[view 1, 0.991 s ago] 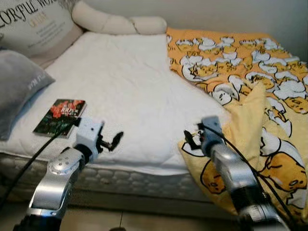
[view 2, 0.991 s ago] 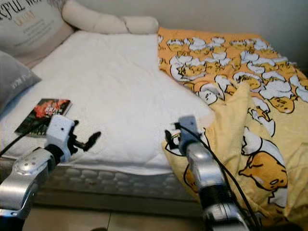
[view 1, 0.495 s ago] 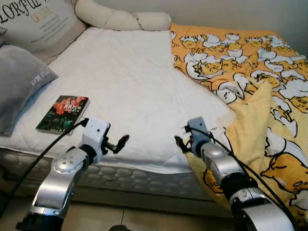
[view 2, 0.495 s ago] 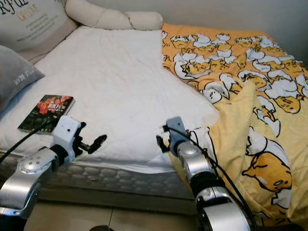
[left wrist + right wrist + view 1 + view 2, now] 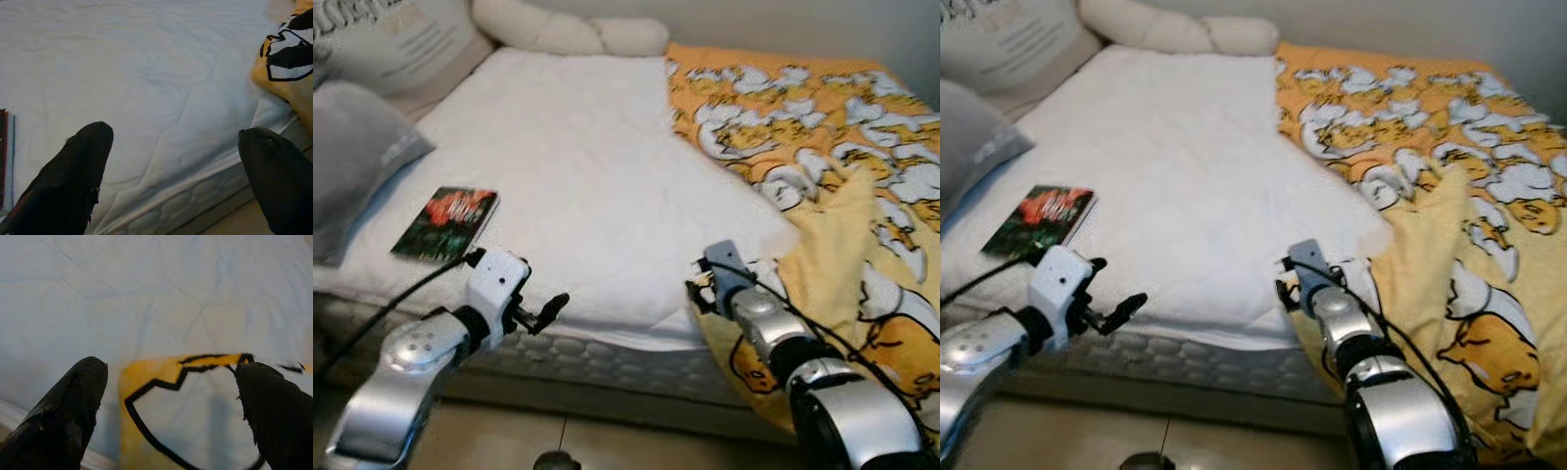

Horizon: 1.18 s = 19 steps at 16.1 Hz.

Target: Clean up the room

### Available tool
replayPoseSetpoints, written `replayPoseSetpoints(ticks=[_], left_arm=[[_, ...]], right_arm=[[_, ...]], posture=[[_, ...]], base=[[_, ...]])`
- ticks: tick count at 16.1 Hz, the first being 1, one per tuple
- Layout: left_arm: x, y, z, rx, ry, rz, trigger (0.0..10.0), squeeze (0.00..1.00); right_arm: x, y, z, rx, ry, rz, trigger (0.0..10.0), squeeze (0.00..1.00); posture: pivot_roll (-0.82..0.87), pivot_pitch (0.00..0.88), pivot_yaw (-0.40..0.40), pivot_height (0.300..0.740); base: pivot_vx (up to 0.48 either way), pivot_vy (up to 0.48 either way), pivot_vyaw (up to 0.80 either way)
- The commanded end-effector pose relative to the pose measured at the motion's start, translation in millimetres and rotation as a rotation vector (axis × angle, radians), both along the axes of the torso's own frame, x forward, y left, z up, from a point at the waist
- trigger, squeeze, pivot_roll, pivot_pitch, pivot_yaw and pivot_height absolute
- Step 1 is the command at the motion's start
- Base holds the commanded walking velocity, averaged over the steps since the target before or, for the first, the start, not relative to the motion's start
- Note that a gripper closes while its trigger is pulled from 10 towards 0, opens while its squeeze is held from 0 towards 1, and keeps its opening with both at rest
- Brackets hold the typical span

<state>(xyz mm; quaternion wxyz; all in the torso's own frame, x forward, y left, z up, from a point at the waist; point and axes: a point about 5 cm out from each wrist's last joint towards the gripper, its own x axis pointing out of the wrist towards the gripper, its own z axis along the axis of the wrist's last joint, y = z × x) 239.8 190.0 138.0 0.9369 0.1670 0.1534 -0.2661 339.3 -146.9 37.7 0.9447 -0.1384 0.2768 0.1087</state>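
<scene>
**Operator:** Where are your grippers?

**Robot:** You'll find both at the near edge of the bed (image 5: pixel 578 186). The left gripper (image 5: pixel 546 310) hangs just off the mattress side, its two fingers (image 5: pixel 73 176) spread wide with nothing between them. The right gripper (image 5: pixel 697 292) sits at the corner of the blanket (image 5: pixel 822 166), fingers (image 5: pixel 68 406) parted too, holding nothing; its wrist view looks at a slant on the yellow cloth edge with a black outline on it (the print is cartoon figures).

**Operator:** And what's there to tidy?

**Robot:** Your blanket covers the right half of the bed and spills over the front edge toward the floor (image 5: pixel 607 436), with a fold standing up near the right side. A book (image 5: pixel 446 222) lies flat on the white sheet at the left, near the front edge, well apart from the blanket and just beyond the left gripper.

**Operator:** Anything else on the bed?

**Robot:** A grey pillow (image 5: pixel 352 157) lies left of the book, a printed cushion (image 5: pixel 401 44) behind it, and a long cream bolster (image 5: pixel 568 34) along the head end.
</scene>
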Motion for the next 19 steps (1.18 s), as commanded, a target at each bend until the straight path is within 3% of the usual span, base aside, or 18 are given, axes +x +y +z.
replayPoseSetpoints(ticks=[1, 4, 8, 9, 11, 19], left_arm=[[-2.9, -0.3, 7.1, -0.004, -0.005, -0.014, 10.0, 0.13], [-21.1, 0.9, 20.6, 0.028, 0.018, -0.024, 10.0, 0.12], [-38.4, 2.2, 35.5, 0.036, 0.027, -0.011, 10.0, 0.13], [-40.7, 1.9, 37.0, 0.035, 0.030, -0.012, 10.0, 0.13], [-48.8, -1.2, 41.5, 0.025, 0.044, -0.025, 10.0, 0.13], [-50.7, -16.1, 41.6, -0.013, 0.068, -0.063, 10.0, 0.13]], right_arm=[[2.7, -0.3, 3.1, -0.013, -0.014, 0.001, 10.0, 0.00], [1.9, -2.9, 1.5, -0.046, -0.027, -0.013, 10.0, 0.00], [3.6, -2.5, 3.3, -0.089, -0.046, -0.024, 9.7, 0.00], [4.0, -3.4, 3.8, -0.095, -0.048, -0.032, 4.7, 0.00], [4.6, -3.7, 4.5, -0.129, -0.056, -0.026, 0.0, 0.00], [7.3, -11.3, 8.5, -0.144, -0.064, -0.034, 0.0, 0.00]], posture=[[0.35, 0.118, -0.016, 0.740], [0.41, 0.216, -0.004, 0.740], [0.40, 0.270, 0.005, 0.740], [0.40, 0.278, 0.001, 0.740], [0.38, 0.265, 0.001, 0.740], [0.38, 0.236, -0.006, 0.740]], base=[[0.000, 0.000, 0.00], [0.000, 0.000, 0.00], [0.000, 0.000, 0.00], [0.000, 0.000, 0.00], [0.000, 0.000, 0.00], [0.000, 0.000, 0.00]])
